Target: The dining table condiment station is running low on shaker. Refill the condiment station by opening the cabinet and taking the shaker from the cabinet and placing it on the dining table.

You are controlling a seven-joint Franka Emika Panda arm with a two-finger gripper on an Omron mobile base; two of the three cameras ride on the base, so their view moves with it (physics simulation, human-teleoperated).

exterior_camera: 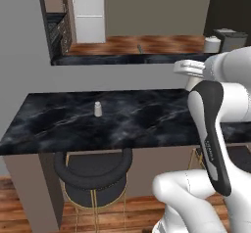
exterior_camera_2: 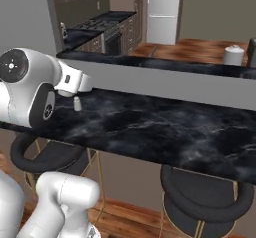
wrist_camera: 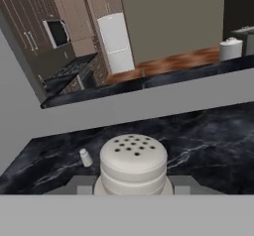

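The two-finger gripper [wrist_camera: 133,186] clasps the pale grey-white, dome-topped cylindrical shaker [wrist_camera: 133,161] above the long black, white-veined marble dining table [wrist_camera: 208,141]; released before touching down on that table, it would likely drop a little and stay on it.

- A large pale perforated-top shaker [wrist_camera: 133,164] is sitting right in front of the hand camera, over the long black marble-look dining table [wrist_camera: 208,141].
- A tiny pale cylindrical shaker [wrist_camera: 85,157] is standing on that table, left of it.
- A round black gold-legged stool [exterior_camera: 93,175] is sitting under the table edge.
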